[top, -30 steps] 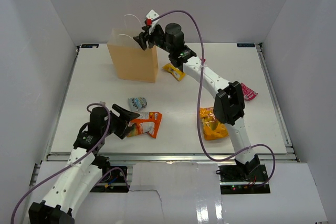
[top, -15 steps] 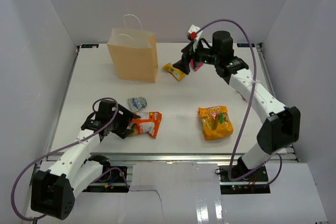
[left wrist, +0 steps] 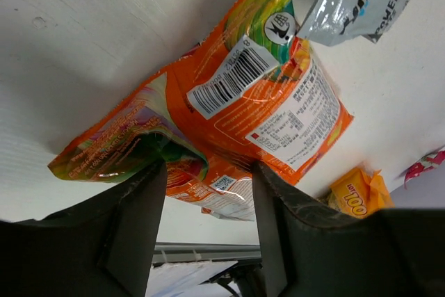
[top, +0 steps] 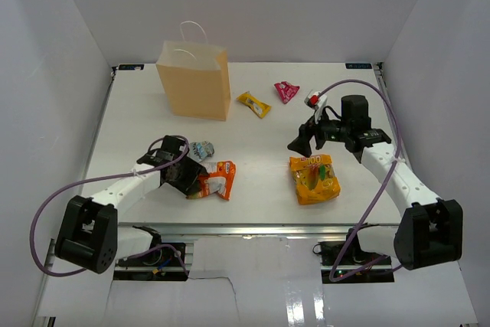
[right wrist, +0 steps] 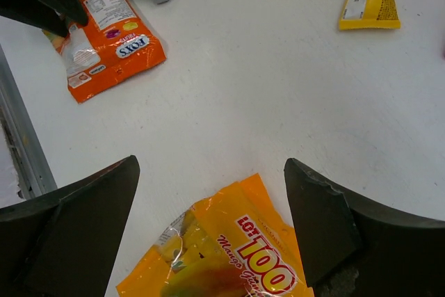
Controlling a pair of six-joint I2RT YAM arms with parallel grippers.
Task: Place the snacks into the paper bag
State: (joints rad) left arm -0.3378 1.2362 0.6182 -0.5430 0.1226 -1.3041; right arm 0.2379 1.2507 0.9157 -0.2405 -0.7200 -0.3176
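My left gripper (left wrist: pixel 208 172) sits low at the orange pouch (left wrist: pixel 236 102). Its fingers are partly apart and astride a crumpled edge of the pouch (whether they pinch it, I cannot tell). My right gripper (right wrist: pixel 210 165) hovers above the yellow chip bag (right wrist: pixel 222 248) with fingers spread wide, holding nothing. The paper bag (top: pixel 195 86) stands upright at the far left of the table (top: pixel 260 151), well apart from both grippers. A silver packet (top: pixel 202 148) lies just beside the pouch. A yellow wrapper (top: pixel 253 103) and a magenta wrapper (top: pixel 286 91) lie to the right of the bag.
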